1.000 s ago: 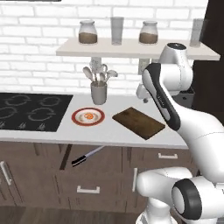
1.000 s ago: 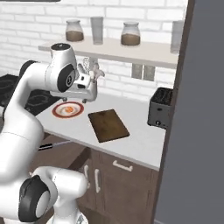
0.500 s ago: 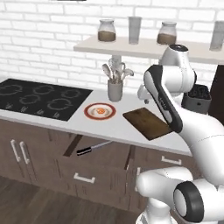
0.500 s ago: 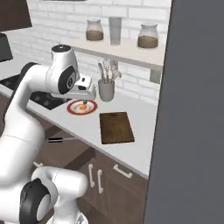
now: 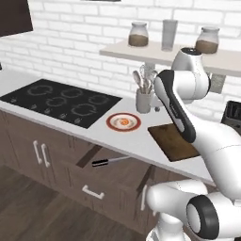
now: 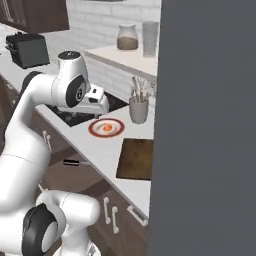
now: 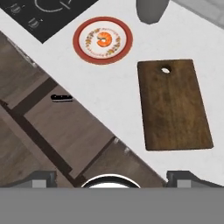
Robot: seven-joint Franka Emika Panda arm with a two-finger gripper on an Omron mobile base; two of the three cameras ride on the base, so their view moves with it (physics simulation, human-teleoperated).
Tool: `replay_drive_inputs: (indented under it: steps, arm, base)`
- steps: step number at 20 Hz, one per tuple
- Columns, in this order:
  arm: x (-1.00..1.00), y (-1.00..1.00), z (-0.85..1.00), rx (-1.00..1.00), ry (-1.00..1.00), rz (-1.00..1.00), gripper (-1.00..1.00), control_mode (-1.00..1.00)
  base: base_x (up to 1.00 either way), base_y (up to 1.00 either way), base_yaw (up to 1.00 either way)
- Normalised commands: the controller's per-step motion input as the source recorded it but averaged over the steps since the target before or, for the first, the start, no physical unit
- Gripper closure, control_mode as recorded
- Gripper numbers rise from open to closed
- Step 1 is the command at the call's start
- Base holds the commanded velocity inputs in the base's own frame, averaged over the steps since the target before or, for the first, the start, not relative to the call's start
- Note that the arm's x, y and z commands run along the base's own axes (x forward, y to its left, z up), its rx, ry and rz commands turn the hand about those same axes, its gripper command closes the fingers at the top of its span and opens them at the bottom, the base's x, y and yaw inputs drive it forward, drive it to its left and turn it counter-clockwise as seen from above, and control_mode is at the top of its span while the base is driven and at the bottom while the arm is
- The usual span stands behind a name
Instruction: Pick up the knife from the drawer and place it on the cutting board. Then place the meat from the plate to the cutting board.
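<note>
Knife (image 5: 109, 161) — slim, dark-handled, silver blade — lay in the open dark-brown wooden drawer (image 7: 65, 127), blade partly under the counter edge. Gripper (image 7: 112, 178) hung high, fingers spread, empty — I'd move over the handle before descending.

Meat (image 7: 103, 39) on plate (image 7: 85, 50), cutting board (image 7: 174, 105) beside it, knife (image 5: 109, 161) in open drawer (image 5: 112, 172) below

white red-rimmed plate (image 7: 102, 40), orange meat (image 7: 103, 38), dark-brown cutting board (image 7: 174, 103)
</note>
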Motion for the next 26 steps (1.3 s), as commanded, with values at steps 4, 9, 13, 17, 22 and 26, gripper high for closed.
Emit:
replay_drive_inputs:
  steps: [4, 9, 13, 17, 22, 26]
  arm:
    - [0.0, 0.0, 0.0, 0.0, 0.0, 0.0, -1.0, 1.0]
    - [0.0, 0.0, 0.0, 0.0, 0.0, 0.0, -1.0, 1.0]
    - [0.0, 0.0, 0.0, 0.0, 0.0, 0.0, -1.0, 1.0]
    - [0.0, 0.0, 0.0, 0.0, 0.0, 0.0, -1.0, 1.0]
    - [0.0, 0.0, 0.0, 0.0, 0.0, 0.0, -1.0, 1.0]
    - [0.0, 0.0, 0.0, 0.0, 0.0, 0.0, -1.0, 1.0]
  base:
    - [0.12, -0.51, 0.34]
    - [0.03, -0.53, 0.29]
    - [0.2, -0.1, 0.15]
    - [0.39, -0.03, 0.12]
    - [0.36, -0.13, 0.15]
    - [0.56, 0.0, 0.13]
